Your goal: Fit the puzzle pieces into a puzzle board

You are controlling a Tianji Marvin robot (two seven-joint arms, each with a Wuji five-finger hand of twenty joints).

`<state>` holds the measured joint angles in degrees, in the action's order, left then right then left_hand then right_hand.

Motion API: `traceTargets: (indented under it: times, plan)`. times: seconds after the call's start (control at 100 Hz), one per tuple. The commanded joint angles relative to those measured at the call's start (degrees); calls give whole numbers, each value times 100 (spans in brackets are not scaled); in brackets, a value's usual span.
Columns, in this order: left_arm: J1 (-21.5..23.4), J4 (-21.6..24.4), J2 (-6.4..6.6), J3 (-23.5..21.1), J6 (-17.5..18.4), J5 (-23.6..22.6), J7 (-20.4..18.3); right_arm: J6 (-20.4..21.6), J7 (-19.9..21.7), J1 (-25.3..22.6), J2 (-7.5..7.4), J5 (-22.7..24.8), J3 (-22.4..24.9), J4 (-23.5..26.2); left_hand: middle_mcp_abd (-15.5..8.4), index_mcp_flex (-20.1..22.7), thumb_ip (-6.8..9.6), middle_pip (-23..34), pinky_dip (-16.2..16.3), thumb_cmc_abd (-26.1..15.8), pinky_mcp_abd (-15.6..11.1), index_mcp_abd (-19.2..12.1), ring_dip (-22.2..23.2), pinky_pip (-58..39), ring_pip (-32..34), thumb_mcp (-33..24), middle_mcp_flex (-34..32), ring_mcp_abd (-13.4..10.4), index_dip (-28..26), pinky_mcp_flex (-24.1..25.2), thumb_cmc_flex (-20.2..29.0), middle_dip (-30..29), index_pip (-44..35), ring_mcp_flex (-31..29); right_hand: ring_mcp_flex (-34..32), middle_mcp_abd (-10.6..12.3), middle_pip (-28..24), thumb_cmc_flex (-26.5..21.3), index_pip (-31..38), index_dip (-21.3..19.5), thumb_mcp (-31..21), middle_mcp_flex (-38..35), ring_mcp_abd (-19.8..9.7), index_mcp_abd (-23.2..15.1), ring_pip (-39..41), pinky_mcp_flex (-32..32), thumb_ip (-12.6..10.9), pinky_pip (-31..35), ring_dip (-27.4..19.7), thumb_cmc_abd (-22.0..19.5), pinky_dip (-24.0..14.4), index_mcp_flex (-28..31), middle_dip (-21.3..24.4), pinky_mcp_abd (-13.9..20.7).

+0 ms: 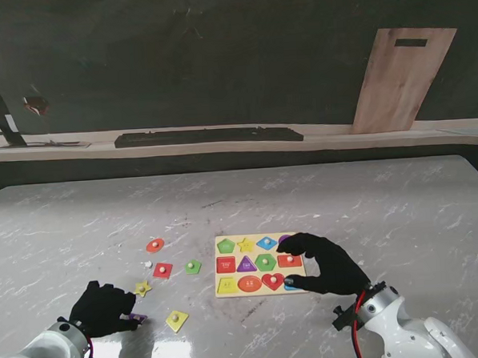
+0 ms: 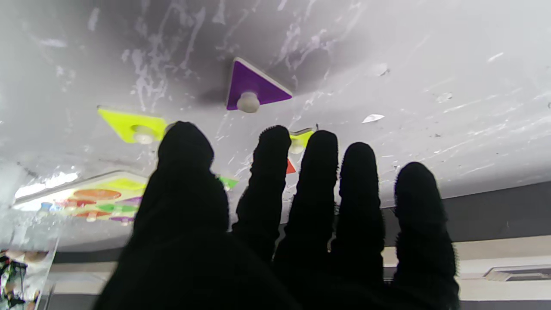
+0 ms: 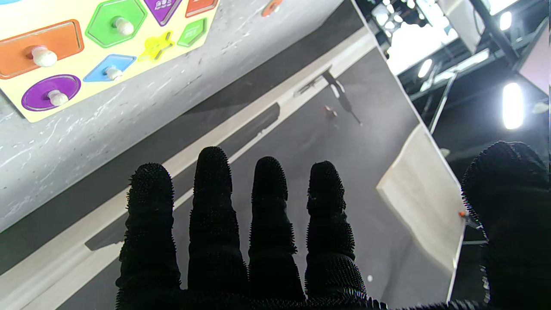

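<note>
Board [image 1: 223, 290] long axis left-right | left hand [image 1: 103, 308] spread, empty | right hand [image 1: 328, 264] spread, empty

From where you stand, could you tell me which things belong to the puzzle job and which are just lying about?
Job:
- puzzle board
- loose pieces: purple triangle, yellow star, yellow diamond, red square, green piece, orange oval

Lying about:
- wooden cutting board
- dark tray

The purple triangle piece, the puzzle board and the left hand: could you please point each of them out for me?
purple triangle piece [image 2: 254, 84], left wrist view, on its purple face above the knob.
puzzle board [image 1: 222, 293], stand view, on its bare yellow corner nearest me.
left hand [image 1: 101, 308], stand view, on the back of the black glove.
</note>
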<state>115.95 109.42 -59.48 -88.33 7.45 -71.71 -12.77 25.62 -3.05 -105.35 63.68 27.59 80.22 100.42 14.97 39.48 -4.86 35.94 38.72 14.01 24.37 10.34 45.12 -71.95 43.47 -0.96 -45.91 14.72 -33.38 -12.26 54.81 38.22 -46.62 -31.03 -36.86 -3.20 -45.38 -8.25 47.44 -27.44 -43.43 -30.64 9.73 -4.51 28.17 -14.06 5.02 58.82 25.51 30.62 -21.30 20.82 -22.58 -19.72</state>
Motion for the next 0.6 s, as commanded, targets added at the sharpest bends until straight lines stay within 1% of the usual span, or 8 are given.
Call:
traceTargets:
  times: [0.0, 0.06, 0.17, 0.44, 0.59]
  plan:
    - [-85, -94, 43, 74, 27, -102, 36, -13, -23, -35, 5, 30, -21, 26, -35, -141, 140, 171, 145, 5, -320, -115, 48, -183, 165, 164, -64, 122, -156, -44, 185, 111, -230, -187, -135, -38, -80, 46, 120, -84, 34, -116, 29, 48, 71, -16, -107, 85, 84, -16, -69, 126, -39, 38]
    - [-172, -173, 58, 152, 34, -252, 77, -21, -26, -34, 5, 39, -19, 27, -43, -132, 130, 232, 155, 11, -291, -134, 60, -206, 212, 169, -106, 122, -204, -79, 176, 147, -355, -227, -132, -37, -78, 45, 125, -93, 39, -113, 32, 44, 73, -16, -108, 87, 84, -26, -67, 133, -39, 35]
    - [-288, -241, 81, 257, -3, -404, -56, -37, -50, -48, 9, 60, -8, 41, -64, -158, 123, 254, 156, -34, -300, -150, 56, -204, 222, 176, -105, 106, -241, -77, 145, 168, -444, -220, -140, -32, -83, 30, 133, -107, 42, -129, 31, 41, 80, -14, -110, 91, 84, -24, -64, 143, -41, 32]
    - [-479, -409, 98, 453, -114, -340, -166, -96, -81, -64, 16, 76, -2, 69, -51, -184, 126, 229, 151, -72, -312, -149, 40, -188, 204, 171, -66, 115, -201, -51, 153, 168, -419, -186, -127, -36, -88, -10, 144, -141, 67, -133, 24, 37, 88, -18, -115, 108, 83, -62, -57, 161, -46, 33]
    - [-553, -468, 110, 549, -201, -417, -271, -88, -76, -67, 16, 69, 13, 73, -61, -170, 121, 397, 170, -100, -298, -152, 117, -238, 364, 173, -157, 103, -308, -134, 186, 284, -614, -266, -124, -31, -83, -15, 139, -151, 82, -133, 30, 31, 90, -18, -117, 114, 82, -67, -53, 165, -44, 32]
